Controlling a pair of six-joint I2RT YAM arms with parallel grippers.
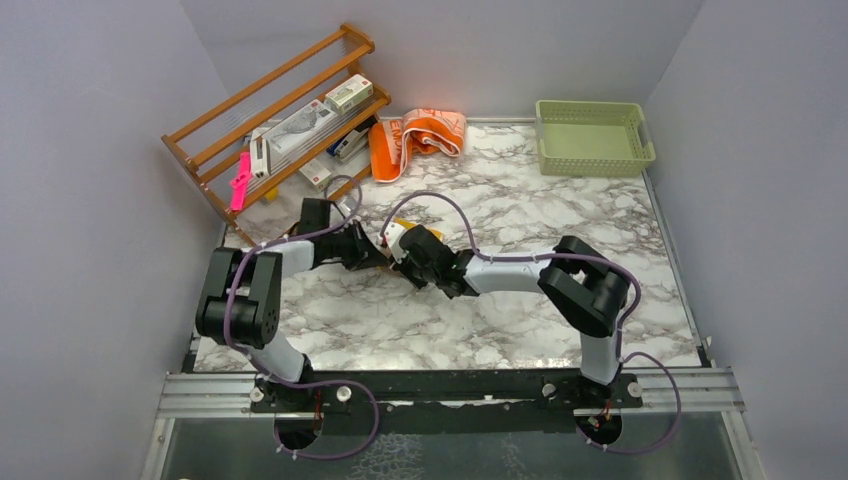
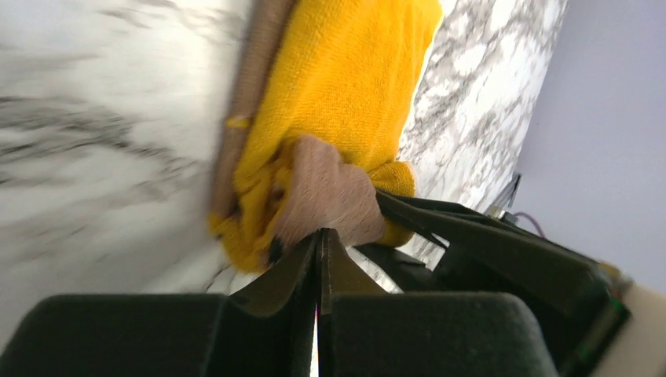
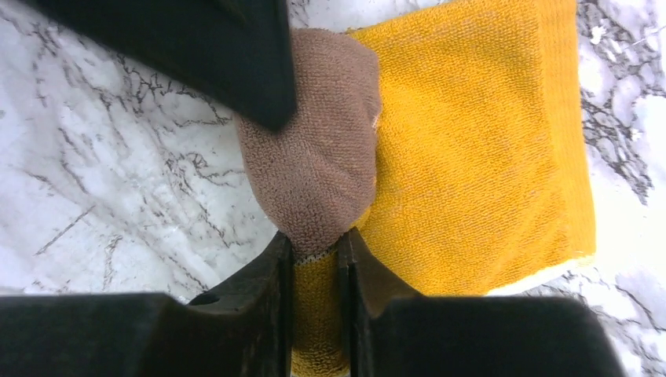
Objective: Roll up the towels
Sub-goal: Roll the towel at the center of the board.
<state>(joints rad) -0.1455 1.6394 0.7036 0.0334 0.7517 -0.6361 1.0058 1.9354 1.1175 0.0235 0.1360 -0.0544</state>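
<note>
The mustard-yellow towel (image 3: 471, 157) lies on the marble table with one corner folded over, showing a brown underside (image 3: 318, 165). My right gripper (image 3: 316, 245) is shut on the towel's near edge, with yellow cloth between its fingers. My left gripper (image 2: 320, 234) is shut with its tips empty, just above the brown bunched corner (image 2: 326, 196); one left finger (image 3: 220, 55) shows in the right wrist view. In the top view both grippers (image 1: 385, 255) (image 1: 402, 264) meet mid-table and hide most of the yellow towel (image 1: 433, 234). The orange and peach towel (image 1: 415, 138) lies crumpled at the back.
A wooden rack (image 1: 280, 120) with boxes and a pink item stands at the back left. A pale green basket (image 1: 592, 138) sits at the back right. Grey walls close in both sides of the marble table (image 1: 520, 310).
</note>
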